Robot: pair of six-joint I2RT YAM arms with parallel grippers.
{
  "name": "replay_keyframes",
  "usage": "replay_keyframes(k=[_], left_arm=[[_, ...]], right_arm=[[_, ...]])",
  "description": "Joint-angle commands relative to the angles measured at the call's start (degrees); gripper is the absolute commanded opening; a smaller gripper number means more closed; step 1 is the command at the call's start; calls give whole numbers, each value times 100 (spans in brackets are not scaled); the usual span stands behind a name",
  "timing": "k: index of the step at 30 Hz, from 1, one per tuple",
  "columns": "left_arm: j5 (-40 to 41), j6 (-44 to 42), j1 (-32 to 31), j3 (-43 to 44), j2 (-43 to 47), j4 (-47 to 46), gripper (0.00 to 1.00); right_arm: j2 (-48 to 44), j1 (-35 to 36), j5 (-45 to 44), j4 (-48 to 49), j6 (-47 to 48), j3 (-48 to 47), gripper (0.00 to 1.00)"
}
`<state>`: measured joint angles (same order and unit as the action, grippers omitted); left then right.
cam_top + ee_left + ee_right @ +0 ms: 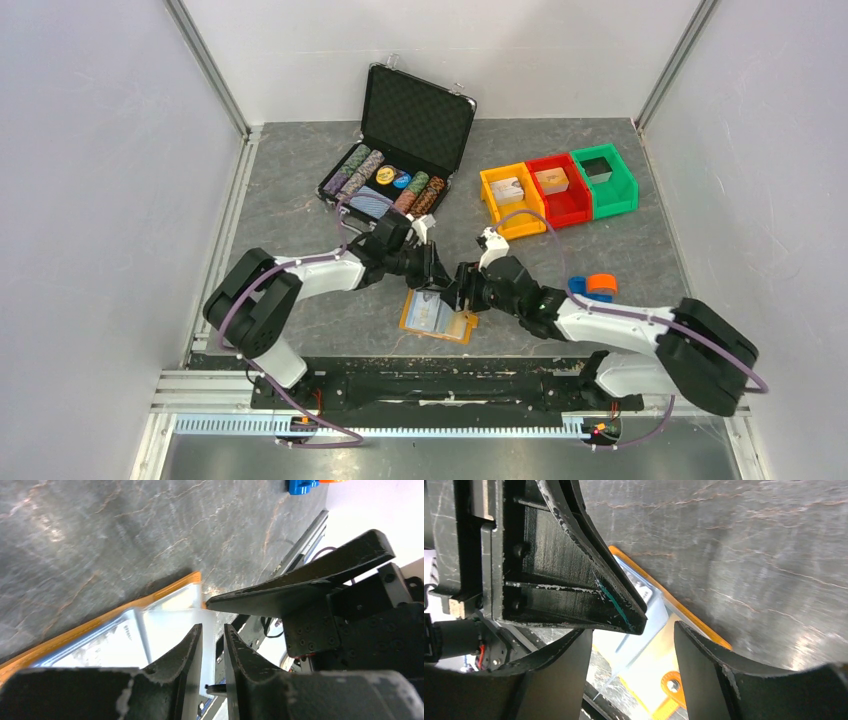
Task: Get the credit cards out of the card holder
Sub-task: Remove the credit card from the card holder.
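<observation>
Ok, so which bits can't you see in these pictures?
Left wrist view: the left gripper has its own fingers in front of the credit cards, so whether it pinches one is hidden.
Right wrist view: the left gripper's finger blocks much of the card holder.
Top view: the right gripper and the left one cover the holder's far edge; card count unclear.
Every view: card print is too small or blurred.

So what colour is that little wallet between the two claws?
Orange. The card holder shows best in the top external view.
</observation>
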<state>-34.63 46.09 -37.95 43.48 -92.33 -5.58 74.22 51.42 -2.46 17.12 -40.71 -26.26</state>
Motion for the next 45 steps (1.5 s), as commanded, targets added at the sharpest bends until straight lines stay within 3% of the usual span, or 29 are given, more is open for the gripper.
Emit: replay_keyframes(k=[1, 4, 8, 15, 19, 27, 36, 45], left_arm=[[-349, 333, -223, 183, -86, -228, 29], [-242, 360, -214, 125, 18, -154, 29], [379, 140, -63, 278, 331, 663, 30], [1307, -306, 375, 259, 1069, 1945, 33], [1567, -509, 482, 188, 1228, 2426, 34], [1896, -565, 508, -275, 1500, 2606, 35], [1436, -486, 508, -707, 1378, 2150, 35], [1001, -160, 484, -1223, 1419, 1517, 32]], right_arm=[[-738, -53, -935, -1163, 351, -381, 64], [-1104, -55, -987, -1308, 355, -390, 62], [-1178, -53, -579, -1186, 134, -424, 56], [-713, -51, 136, -390, -499, -156, 40], [-275, 56, 490, 278, -732, -37, 38], [644, 394, 413, 201, -881, -388, 36], [1086, 395, 281, 67, -947, -445, 35], [974, -75, 214, -496, 66, -622, 34]])
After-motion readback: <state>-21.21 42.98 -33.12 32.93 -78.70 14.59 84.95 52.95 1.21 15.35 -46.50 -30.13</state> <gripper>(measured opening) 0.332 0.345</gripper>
